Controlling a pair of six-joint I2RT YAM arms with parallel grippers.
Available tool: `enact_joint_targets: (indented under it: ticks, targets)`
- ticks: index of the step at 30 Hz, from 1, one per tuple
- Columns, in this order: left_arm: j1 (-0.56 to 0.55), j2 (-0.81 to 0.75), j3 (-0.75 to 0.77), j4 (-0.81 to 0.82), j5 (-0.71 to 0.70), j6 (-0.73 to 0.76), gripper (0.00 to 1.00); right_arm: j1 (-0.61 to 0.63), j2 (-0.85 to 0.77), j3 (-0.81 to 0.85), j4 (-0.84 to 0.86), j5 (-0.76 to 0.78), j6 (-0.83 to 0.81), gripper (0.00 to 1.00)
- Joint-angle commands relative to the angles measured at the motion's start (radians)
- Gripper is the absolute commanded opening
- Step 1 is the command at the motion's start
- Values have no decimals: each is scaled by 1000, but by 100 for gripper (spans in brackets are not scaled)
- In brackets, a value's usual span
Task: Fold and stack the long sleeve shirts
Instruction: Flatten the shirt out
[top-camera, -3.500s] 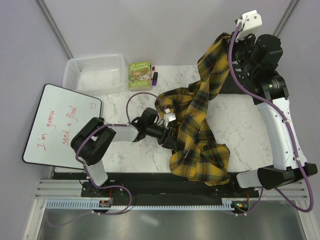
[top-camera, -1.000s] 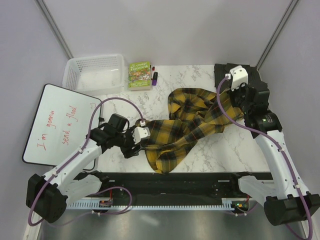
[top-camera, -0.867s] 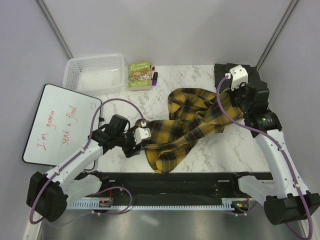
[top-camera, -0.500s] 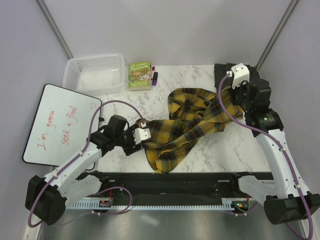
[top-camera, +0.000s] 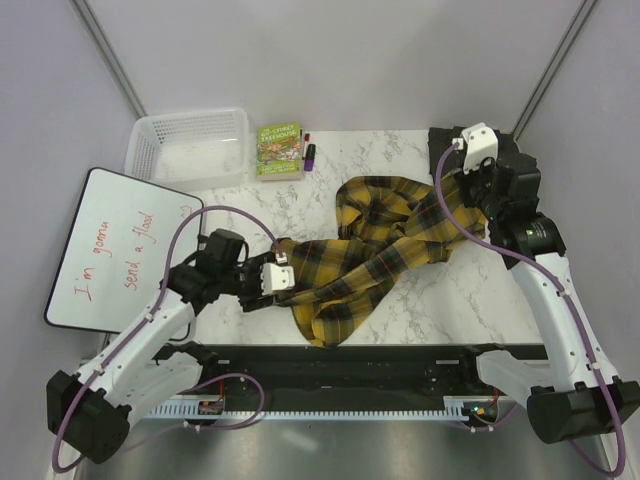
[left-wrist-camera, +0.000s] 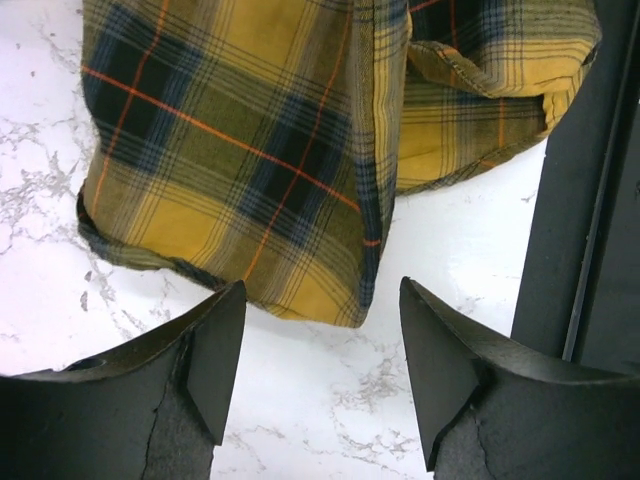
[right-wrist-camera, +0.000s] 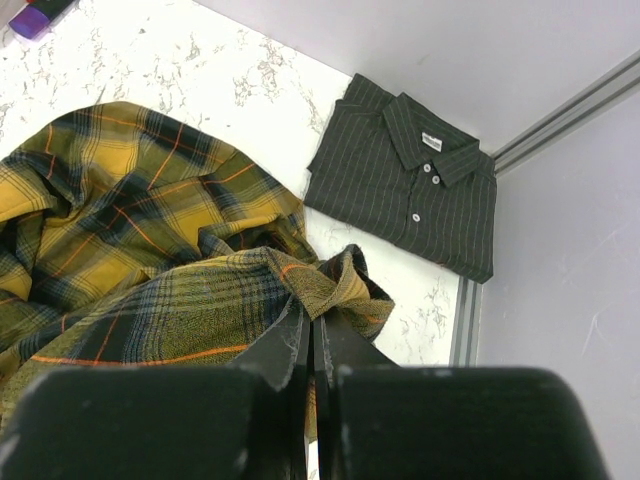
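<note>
Risk 1: the left gripper (left-wrist-camera: 320, 330) stands wide open and holds nothing, its jaws to either side of the near-left hem of the plaid shirt (top-camera: 380, 240) and just short of it. The cloth there lies doubled with an overlapping edge. A closure from here could catch only one layer or miss the hem and skid on the marble table (top-camera: 480, 290).

Risk 2: the right gripper (right-wrist-camera: 312, 330) is clamped tight on a small bunched tip of plaid at the shirt's far-right end. The pinch looks shallow and may slip if the cloth is pulled taut.

Risk 3: the grey shirt (right-wrist-camera: 410, 175) lies folded in the far-right corner, just beside the held end, so a sweep of plaid could drag it askew.

Plaid shirt: mid-table, unfolded, crumpled, in a twisted diagonal band from near-left to far-right. It is yellow and black with thin red lines.
</note>
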Motion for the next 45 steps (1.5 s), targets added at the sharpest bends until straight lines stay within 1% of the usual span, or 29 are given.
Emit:
enact_joint_targets:
  ticks: [1,4,6,7,9,11,14,17,18,20,21,22,23,24,25,27,28,30,31,32,33,34,35,37,38,39,40,42,45]
  targets:
    - [60,-80,30,-62,100,106,72,-1,-7,55,15,-4,2,0]
    - [60,-86,-3,-73,137,103,73,-1,-1,59,17,-9,11,0]
    - [54,-53,-25,-50,148,100,74,-1,5,61,19,-10,15,0]
    - [46,-34,-35,-12,107,53,74,-1,7,61,16,-9,13,0]
    - [35,36,-49,51,79,27,74,-1,7,62,19,-9,13,0]
    - [35,76,-71,90,54,25,73,-3,10,65,15,-7,13,0]
    - [25,139,-110,128,71,59,73,-1,11,79,17,-1,13,0]
    - [14,187,-154,223,9,51,72,-3,13,99,11,1,16,0]
    - [14,200,-162,246,-7,39,67,-1,11,104,9,2,18,0]
    - [14,216,-148,272,-33,14,49,-1,7,119,6,4,22,0]
    - [14,208,-135,271,-41,-39,30,-1,5,127,2,5,24,0]
    - [14,195,-121,271,-66,-73,23,-1,-1,144,-4,10,25,0]
    - [15,144,-89,254,-82,-102,16,-1,-6,154,-7,17,30,0]
    - [15,113,-67,228,-91,-154,5,-1,-12,179,-18,31,33,0]
    - [15,77,-46,203,-108,-180,2,-1,-25,196,-23,39,34,0]
    - [15,-18,43,119,-142,-264,2,-1,-42,251,-32,59,50,0]
    - [15,-45,80,91,-203,-292,2,-1,-59,272,-35,89,57,0]
    - [17,-109,199,18,-272,-357,2,-1,-76,341,-35,128,79,0]
    - [17,-126,239,-1,-338,-371,2,-1,-90,366,-34,163,83,0]
    - [17,-144,317,-13,-376,-386,2,-1,-99,392,-32,178,87,0]
    - [17,-166,359,-54,-405,-404,2,-1,-105,445,-32,189,94,0]
    - [17,-177,400,-74,-444,-408,2,-3,-116,472,-31,200,96,0]
    - [20,-184,478,-91,-458,-414,2,-1,-121,499,-31,220,99,0]
    - [27,-212,545,-131,-467,-411,2,-1,-130,578,-32,237,99,0]
    - [28,-218,607,-140,-466,-402,2,-1,-131,602,-35,244,96,0]
    - [28,-223,635,-145,-466,-388,2,-1,-133,649,-38,251,93,0]
    - [28,-223,663,-154,-504,-385,2,-1,-131,671,-41,254,87,0]
    - [28,-212,730,-166,-519,-366,2,-1,-127,713,-43,258,76,0]
    - [28,-166,767,-145,-562,-348,2,-3,-119,676,-9,261,48,0]
